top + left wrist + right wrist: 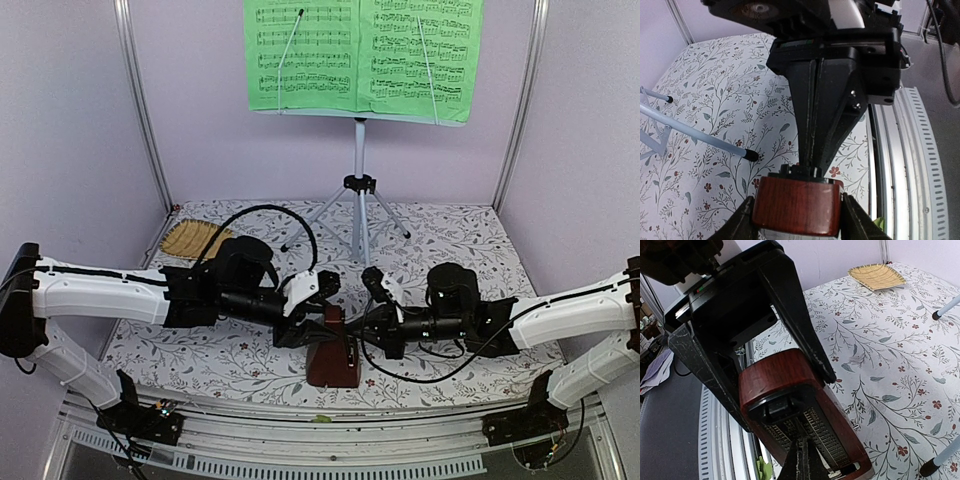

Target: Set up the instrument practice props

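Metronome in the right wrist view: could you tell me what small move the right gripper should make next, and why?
Probably the right gripper should nudge sideways to set the pendulum swinging. Its fingers are shut at the scale on the front of the metronome, while the left gripper clamps the body from both sides. Whether it pinches the pendulum, I cannot tell.

Glossy, seemingly wooden metronome (785, 377)
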You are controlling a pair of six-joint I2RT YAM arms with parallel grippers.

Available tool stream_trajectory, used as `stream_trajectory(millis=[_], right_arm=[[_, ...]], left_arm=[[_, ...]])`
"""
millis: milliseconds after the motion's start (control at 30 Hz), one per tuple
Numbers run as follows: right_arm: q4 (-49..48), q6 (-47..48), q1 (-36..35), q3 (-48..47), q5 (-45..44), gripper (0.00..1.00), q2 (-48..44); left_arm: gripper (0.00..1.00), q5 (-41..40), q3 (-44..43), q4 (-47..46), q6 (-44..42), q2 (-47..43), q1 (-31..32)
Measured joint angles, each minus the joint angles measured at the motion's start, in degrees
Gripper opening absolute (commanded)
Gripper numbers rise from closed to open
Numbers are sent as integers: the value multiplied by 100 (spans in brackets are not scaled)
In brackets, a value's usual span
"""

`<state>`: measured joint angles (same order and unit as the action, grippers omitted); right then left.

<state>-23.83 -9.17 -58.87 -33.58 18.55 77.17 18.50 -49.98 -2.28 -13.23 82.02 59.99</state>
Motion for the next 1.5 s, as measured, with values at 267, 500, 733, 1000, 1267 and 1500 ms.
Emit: stream_trajectory(millis=[267,500,733,1000,1267,1500], right_arm=[[-24,-4,-7,-2,-87,0,26],[-20,-20,-13,0,-203,0,11],[17,-13,-50,0,-505,7,-175],[24,-22,-52,0,-597,18,-219],[28,-11,-70,0,-525,7,-186],[59,0,-70,-66,-492,1,31]], left_arm=[[10,4,0,0,0,0,0],[10,4,0,0,2,0,0],[10,7,0,0,2,0,0],[10,7,0,0,4,0,0],[10,7,0,0,2,0,0],[10,7,0,0,4,0,0]])
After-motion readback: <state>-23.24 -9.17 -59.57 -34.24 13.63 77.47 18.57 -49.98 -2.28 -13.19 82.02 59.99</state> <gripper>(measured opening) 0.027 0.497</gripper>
